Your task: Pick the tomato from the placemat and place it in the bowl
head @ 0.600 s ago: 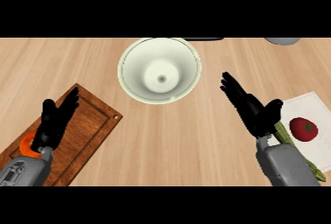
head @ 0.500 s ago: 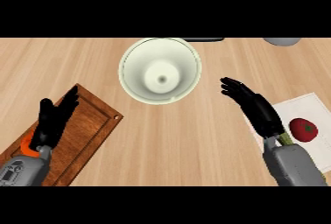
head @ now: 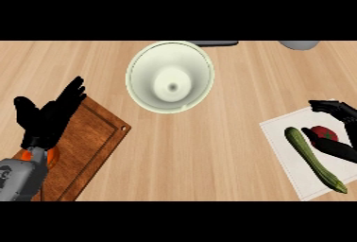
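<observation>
Right hand [head: 333, 108] straddles the tomato [head: 323, 133] on the placemat [head: 279, 137], fingers apart, apparently not touching; close squarely, clear of the cucumber [head: 314, 160].

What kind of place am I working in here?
Most likely a kitchen counter: a wooden top with a cream bowl, a wooden cutting board, and a white placemat holding a tomato and a long green vegetable.

Red, round tomato [head: 323, 133], partly hidden, lies on the white placemat [head: 284, 146] at the near right; the cream bowl [head: 149, 90] stands upright far centre, well apart.
</observation>
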Available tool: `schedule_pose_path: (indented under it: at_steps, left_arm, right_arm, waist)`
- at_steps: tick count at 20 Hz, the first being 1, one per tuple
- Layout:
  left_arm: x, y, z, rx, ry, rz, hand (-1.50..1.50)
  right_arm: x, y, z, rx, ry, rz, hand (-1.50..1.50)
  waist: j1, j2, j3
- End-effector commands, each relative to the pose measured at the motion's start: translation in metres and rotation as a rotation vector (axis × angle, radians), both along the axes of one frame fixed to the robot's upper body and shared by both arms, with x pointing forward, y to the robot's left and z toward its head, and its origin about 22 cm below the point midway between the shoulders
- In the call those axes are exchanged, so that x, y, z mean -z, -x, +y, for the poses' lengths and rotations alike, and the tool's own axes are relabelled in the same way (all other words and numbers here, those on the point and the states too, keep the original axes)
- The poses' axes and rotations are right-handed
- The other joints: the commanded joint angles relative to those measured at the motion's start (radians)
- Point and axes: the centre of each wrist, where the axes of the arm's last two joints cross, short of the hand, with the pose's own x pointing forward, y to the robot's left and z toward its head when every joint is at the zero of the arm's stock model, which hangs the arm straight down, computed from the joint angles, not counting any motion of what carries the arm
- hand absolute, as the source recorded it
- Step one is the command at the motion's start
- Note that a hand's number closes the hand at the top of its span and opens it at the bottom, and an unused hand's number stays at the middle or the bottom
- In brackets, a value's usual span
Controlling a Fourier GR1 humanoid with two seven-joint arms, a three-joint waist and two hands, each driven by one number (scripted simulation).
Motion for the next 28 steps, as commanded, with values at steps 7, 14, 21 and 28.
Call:
schedule_pose_path:
  at_steps: [7,14,21,28]
  left_arm:
    - [-0.012,0.0,0.007,0.038,0.038,-0.007,0.0]
    - [-0.009,0.01,0.006,0.028,0.031,0.0,0.0]
    - [-0.005,-0.001,-0.013,0.044,0.039,-0.006,0.0]
    - [-0.026,-0.008,-0.002,0.028,0.049,0.001,0.0]
  right_arm:
    - [-0.034,0.051,-0.019,-0.005,0.22,-0.228,-1.5]
    - [-0.099,0.051,-0.039,0.067,0.564,0.044,-1.5]
    - [-0.151,0.031,0.012,-0.009,0.754,0.223,-1.5]
    - [-0.15,0.018,0.05,-0.031,0.858,0.375,-1.5]
  waist:
    - [0.001,-0.003,-0.001]
    - [0.008,-0.003,-0.003]
    - [0.024,0.003,-0.002]
    - [0.026,0.003,0.0]
